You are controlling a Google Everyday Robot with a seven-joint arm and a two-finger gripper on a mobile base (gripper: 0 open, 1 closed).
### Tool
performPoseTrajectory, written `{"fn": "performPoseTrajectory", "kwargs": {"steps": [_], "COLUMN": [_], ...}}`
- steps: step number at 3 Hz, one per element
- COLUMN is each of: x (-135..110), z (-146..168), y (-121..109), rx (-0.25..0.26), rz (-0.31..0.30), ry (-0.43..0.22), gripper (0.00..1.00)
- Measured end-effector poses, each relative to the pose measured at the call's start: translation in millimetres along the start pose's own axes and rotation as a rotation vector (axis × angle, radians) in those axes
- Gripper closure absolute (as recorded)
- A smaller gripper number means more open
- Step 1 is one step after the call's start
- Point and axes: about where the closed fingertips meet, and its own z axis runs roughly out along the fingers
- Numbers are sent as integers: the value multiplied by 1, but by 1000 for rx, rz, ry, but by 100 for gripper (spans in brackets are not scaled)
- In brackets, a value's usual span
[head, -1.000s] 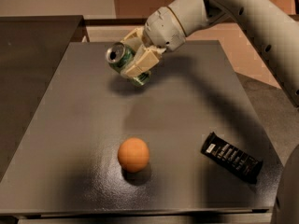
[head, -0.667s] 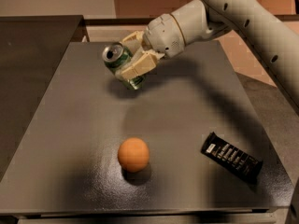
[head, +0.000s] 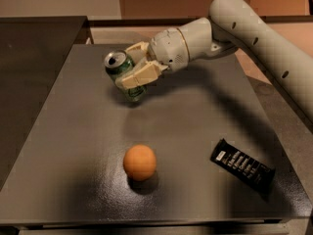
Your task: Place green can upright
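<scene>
Camera view: tool point(head: 133, 68) gripping green can point(head: 122, 65) has sunk nearer table point(head: 195, 116).

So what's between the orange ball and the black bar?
Only bare table lies between ball and bar, the camera view shows. The gripper holds the green can farther back.

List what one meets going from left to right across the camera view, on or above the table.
green can, clamped in the tool at the far side → orange ball → black packet
</scene>
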Motion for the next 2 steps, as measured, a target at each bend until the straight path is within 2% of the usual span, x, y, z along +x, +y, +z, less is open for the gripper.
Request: {"fn": "performPoseTrajectory", "kwargs": {"steps": [2], "x": [8], "z": [5], "y": [-9], "rx": [17], "rz": [52], "ry": [-90], "gripper": [100]}}
